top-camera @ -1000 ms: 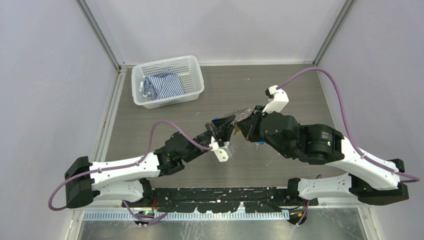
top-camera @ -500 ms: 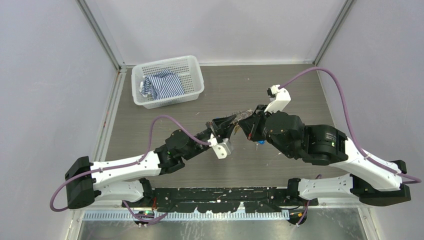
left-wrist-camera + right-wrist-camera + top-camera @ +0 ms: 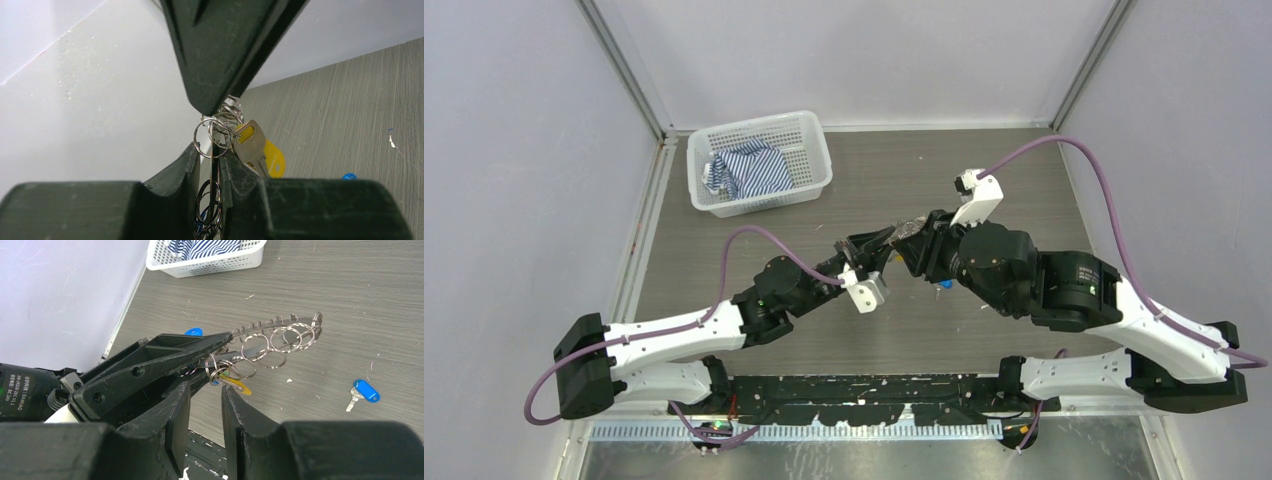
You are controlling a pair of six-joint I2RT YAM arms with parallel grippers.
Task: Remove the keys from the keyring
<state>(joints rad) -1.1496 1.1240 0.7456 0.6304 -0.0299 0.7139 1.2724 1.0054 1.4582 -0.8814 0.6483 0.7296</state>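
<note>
The keyring (image 3: pixel 280 326) is a thin metal ring held off the table, strung with small split rings. My left gripper (image 3: pixel 212 150) is shut on it, the wire passing edge-on between the pads. From it hangs a silver key (image 3: pixel 248 143) with a yellow tag (image 3: pixel 275 160). My right gripper (image 3: pixel 205 388) is open with nothing between its fingers, just beside the left gripper's fingers (image 3: pixel 165 357). From above, the left gripper (image 3: pixel 874 247) and right gripper (image 3: pixel 914 250) meet mid-table under the keyring (image 3: pixel 911 227). A loose key with a blue tag (image 3: pixel 364 390) lies on the table.
A white mesh basket (image 3: pixel 754 122) with a striped cloth (image 3: pixel 749 168) stands at the back left. A second blue tag (image 3: pixel 192 332) lies on the table behind the left fingers. The blue-tagged key (image 3: pixel 942 287) rests beneath the right arm. Walls close in both sides.
My right gripper's jaws have gone from shut to open and its wrist has shifted slightly. The left gripper keeps its hold on the keyring.
</note>
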